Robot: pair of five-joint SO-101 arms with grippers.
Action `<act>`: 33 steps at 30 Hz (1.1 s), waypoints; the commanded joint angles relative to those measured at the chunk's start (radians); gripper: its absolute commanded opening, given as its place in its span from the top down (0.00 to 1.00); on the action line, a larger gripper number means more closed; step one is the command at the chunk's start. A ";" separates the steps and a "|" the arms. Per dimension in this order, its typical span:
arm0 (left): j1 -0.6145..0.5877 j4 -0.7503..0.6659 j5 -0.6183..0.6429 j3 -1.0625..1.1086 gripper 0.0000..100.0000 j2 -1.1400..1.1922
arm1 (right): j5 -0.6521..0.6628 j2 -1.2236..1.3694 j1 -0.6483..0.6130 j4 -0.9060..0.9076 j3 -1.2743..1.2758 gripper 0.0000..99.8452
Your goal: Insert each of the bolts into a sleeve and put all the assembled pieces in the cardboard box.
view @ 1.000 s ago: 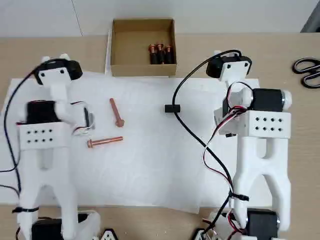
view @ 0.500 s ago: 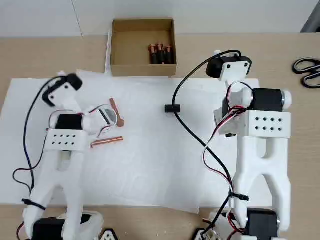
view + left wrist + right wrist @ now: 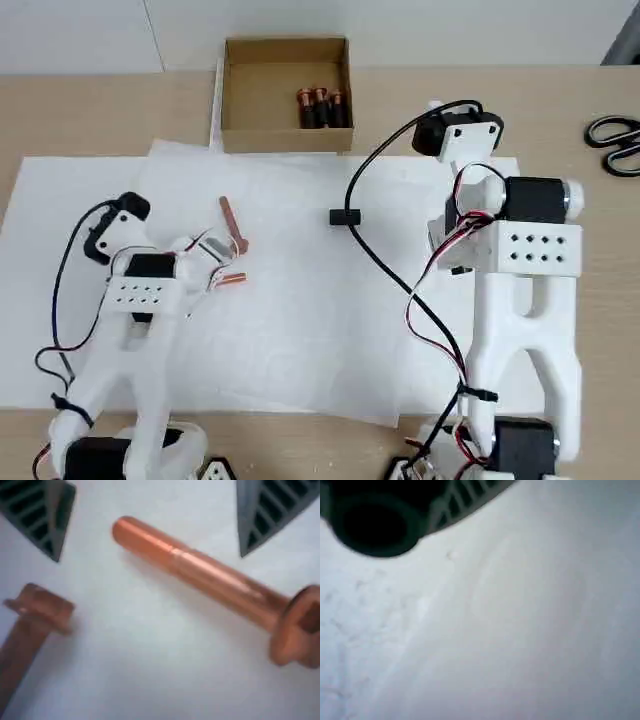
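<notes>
left claw [image 3: 147, 555] spread open, a bolt [image 3: 200, 580] lying between its tips, touching neither.

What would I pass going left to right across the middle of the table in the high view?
left arm → loose copper bolt → black sleeve → right arm → scissors

Count: one cardboard box [image 3: 285, 138]. Inside it, three assembled pieces [image 3: 321, 108], apparently; they sit packed close together. In front of the box, two loose bolts [image 3: 233, 225] [image 3: 232, 280] and one black sleeve [image 3: 345, 216]. Right of the box, one pair of scissors [image 3: 612, 143].
</notes>
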 commanded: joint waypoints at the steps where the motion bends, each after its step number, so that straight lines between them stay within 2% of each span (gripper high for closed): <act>1: 0.002 -0.021 0.006 0.012 0.78 -0.035 | 0.005 -0.045 0.012 0.004 -0.003 1.00; 8: -0.003 -0.021 0.006 0.024 0.78 -0.035 | 0.005 -0.045 0.012 0.004 -0.003 1.00; 15: -0.109 -0.080 0.002 0.058 0.78 -0.034 | 0.005 -0.045 0.012 0.004 -0.003 1.00; 28: -0.106 -0.147 0.002 0.090 0.78 -0.034 | 0.005 -0.045 0.012 0.002 -0.003 1.00; 33: -0.106 -0.227 0.002 0.151 0.88 -0.034 | 0.005 -0.045 0.012 0.002 -0.003 1.00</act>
